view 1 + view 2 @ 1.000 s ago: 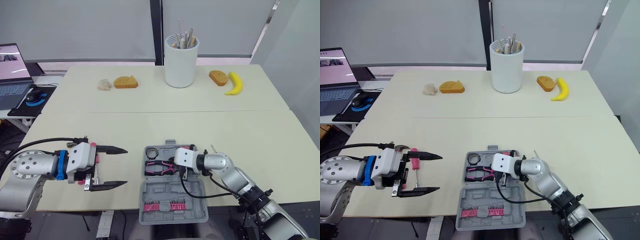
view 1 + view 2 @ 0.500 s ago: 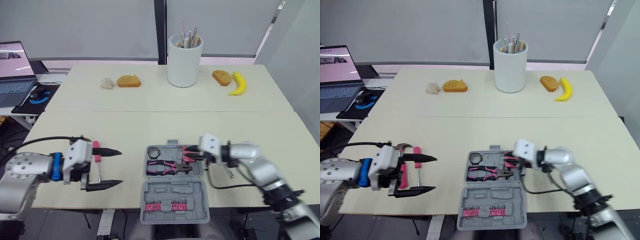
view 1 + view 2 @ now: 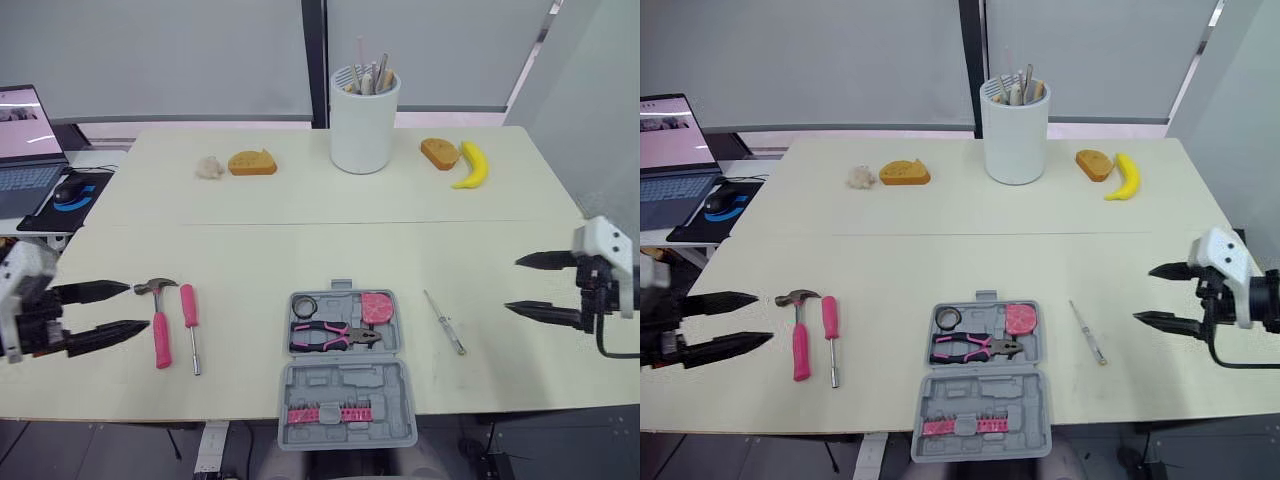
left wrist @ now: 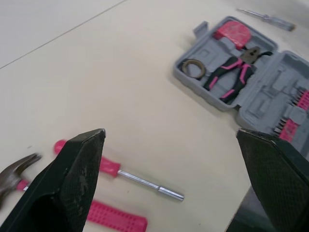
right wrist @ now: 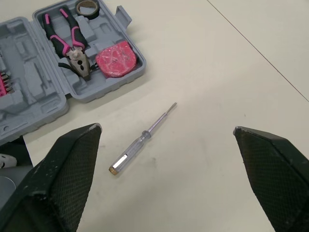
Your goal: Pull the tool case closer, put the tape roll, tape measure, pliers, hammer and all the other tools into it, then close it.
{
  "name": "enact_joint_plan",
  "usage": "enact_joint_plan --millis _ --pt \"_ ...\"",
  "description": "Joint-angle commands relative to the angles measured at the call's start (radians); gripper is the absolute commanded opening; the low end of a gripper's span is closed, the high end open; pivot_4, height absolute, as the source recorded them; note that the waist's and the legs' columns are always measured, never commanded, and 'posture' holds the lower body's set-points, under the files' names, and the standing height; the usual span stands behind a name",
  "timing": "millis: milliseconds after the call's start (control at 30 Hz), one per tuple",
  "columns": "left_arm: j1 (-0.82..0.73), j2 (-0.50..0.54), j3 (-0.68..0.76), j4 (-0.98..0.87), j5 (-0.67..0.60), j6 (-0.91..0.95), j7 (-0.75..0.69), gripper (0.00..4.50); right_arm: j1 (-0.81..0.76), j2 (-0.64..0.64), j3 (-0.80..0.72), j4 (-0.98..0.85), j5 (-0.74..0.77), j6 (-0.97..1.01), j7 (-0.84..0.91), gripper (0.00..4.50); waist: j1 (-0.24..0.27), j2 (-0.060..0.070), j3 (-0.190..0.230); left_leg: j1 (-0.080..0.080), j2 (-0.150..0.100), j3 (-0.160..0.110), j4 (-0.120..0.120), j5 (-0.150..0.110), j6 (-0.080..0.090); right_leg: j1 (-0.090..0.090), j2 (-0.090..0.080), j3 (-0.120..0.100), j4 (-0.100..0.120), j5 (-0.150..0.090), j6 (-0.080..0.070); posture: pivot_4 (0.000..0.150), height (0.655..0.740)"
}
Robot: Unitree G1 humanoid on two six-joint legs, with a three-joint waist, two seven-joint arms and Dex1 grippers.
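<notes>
case: grey plastic tool case (image 3: 345, 385) lies open at the near table edge. dark tape roll (image 3: 306, 304), pink-handled pliers (image 3: 325, 335) and pink tape measure (image 3: 376, 307) sit in its far half.
left gripper (image 3: 139, 306): jaws wide, empty.
hammer: pink-handled hammer (image 3: 159, 325) lies just beside my left tips, toward the case. handle runs near-to-far, head far. pink-handled screwdriver (image 3: 189, 320) lies parallel beside it.
right gripper (image 3: 512, 284): jaws wide, empty.
slim clear-handled screwdriver (image 3: 443, 322): between case and right tips.
my call: left arm is nearer the hammer; close across the handle.
</notes>
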Motion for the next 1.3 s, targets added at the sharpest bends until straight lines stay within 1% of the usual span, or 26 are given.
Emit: enact_joint_plan --millis 33,167,300,433,533,667,767,900,1000,1100,1133,1167,1200,1267,1300 --pt "0.027 0.031 0.033 0.149 0.062 -0.061 -0.033 4.50 0.014 -0.012 -0.030 0.095 -0.021 -0.063 0.010 4.48 -0.001 0.000 0.000 0.000 0.000 0.001 0.000 0.000 0.000 0.000 0.000 0.001 0.000 0.000 0.000 0.150 0.7400" --pt "-0.001 0.072 0.036 0.273 0.090 -0.092 -0.059 4.50 0.030 -0.029 -0.044 0.159 -0.032 -0.100 0.025 4.48 0.001 0.000 0.000 -0.001 0.000 0.002 0.000 0.000 0.000 -0.002 -0.001 0.001 0.000 0.000 0.000 0.150 0.7400" --pt "-0.015 0.092 0.024 0.339 0.112 -0.121 -0.074 4.50 0.054 -0.029 -0.026 0.142 -0.047 -0.112 0.019 4.48 0.004 0.000 0.001 -0.002 0.000 0.002 0.000 0.000 0.000 -0.005 -0.002 0.001 0.000 0.000 0.000 0.150 0.7400" --pt "-0.016 0.080 0.016 0.332 0.122 -0.138 -0.065 4.50 0.040 -0.020 0.001 0.110 -0.055 -0.085 -0.016 4.48 0.003 0.000 0.001 -0.004 0.000 0.002 0.000 -0.001 -0.001 -0.006 -0.002 0.001 0.000 0.000 0.000 0.150 0.7400" --pt "-0.017 0.071 0.012 0.312 0.134 -0.138 -0.031 4.50 0.046 -0.023 0.023 0.099 -0.085 -0.112 -0.034 4.48 0.003 0.000 0.001 -0.005 0.000 0.002 0.000 -0.001 -0.001 -0.006 -0.002 0.001 0.000 0.000 -0.001 0.150 0.7400" --pt "0.006 0.050 0.021 0.262 0.144 -0.157 -0.007 4.50 0.040 0.000 0.056 0.041 -0.097 -0.121 -0.064 4.48 0.003 0.000 0.001 -0.006 0.000 0.002 0.000 -0.001 -0.001 -0.008 -0.002 0.001 0.000 0.000 -0.001 0.150 0.7400" --pt "0.042 0.022 0.020 0.213 0.163 -0.189 0.014 3.88 0.051 0.012 0.093 0.008 -0.126 -0.153 -0.080 3.88 0.002 0.000 0.001 -0.007 0.000 0.002 0.000 -0.001 -0.001 -0.008 -0.002 0.001 0.000 0.000 -0.001 0.150 0.7400" --pt "0.109 -0.030 0.013 0.079 0.146 -0.175 0.018 2.60 0.064 0.039 0.154 -0.051 -0.152 -0.179 -0.106 2.51 0.002 0.000 0.000 -0.007 0.000 0.003 0.000 -0.001 -0.001 -0.008 -0.002 0.001 0.000 0.000 0.000 0.150 0.7400" --pt "0.147 -0.076 -0.023 -0.083 0.129 -0.147 0.039 1.57 0.061 0.067 0.215 -0.105 -0.172 -0.186 -0.125 1.77 0.004 0.000 0.000 -0.007 0.000 0.002 0.002 -0.001 -0.001 -0.008 -0.002 0.000 0.000 0.000 0.000 0.150 0.7400" --pt "0.151 -0.106 -0.060 -0.188 0.131 -0.131 0.075 0.52 0.056 0.085 0.260 -0.137 -0.191 -0.187 -0.141 1.08 0.006 0.000 0.000 -0.008 0.000 0.002 0.003 -0.001 -0.001 -0.008 -0.002 0.000 0.000 0.000 0.000 0.150 0.7400" --pt "0.152 -0.116 -0.092 -0.238 0.134 -0.126 0.086 0.22 0.051 0.097 0.286 -0.149 -0.206 -0.190 -0.152 0.89 0.006 0.000 0.000 -0.008 0.000 0.002 0.003 -0.001 -0.001 -0.007 -0.002 0.000 0.000 0.000 0.000 0.150 0.7400" --pt "0.154 -0.122 -0.114 -0.273 0.136 -0.121 0.094 0.00 0.047 0.105 0.304 -0.157 -0.216 -0.193 -0.161 0.68 0.007 0.000 0.000 -0.008 0.000 0.002 0.003 -0.001 -0.001 -0.007 -0.002 0.000 0.000 0.000 0.000 0.150 0.7400" --pt "0.142 -0.135 -0.157 -0.313 0.153 -0.121 0.122 0.00 0.039 0.116 0.333 -0.167 -0.232 -0.195 -0.168 0.46 0.007 0.000 0.000 -0.008 0.000 0.002 0.003 -0.001 -0.001 -0.007 -0.002 0.000 0.000 0.000 0.000 0.150 0.7400" --pt "0.090 -0.188 -0.321 -0.368 0.235 -0.154 0.190 0.00 0.000 0.149 0.445 -0.168 -0.334 -0.215 -0.201 0.06 0.009 0.001 0.000 -0.008 0.000 0.002 0.003 -0.001 -0.001 -0.007 -0.002 0.000 0.000 0.000 0.000 0.150 0.7400" --pt "0.069 -0.209 -0.382 -0.378 0.267 -0.167 0.216 0.00 -0.018 0.164 0.484 -0.165 -0.369 -0.218 -0.217 0.03 0.011 0.001 -0.001 -0.007 -0.001 0.002 0.003 -0.001 -0.001 -0.007 -0.002 0.000 0.000 0.000 0.000 0.150 0.7400"
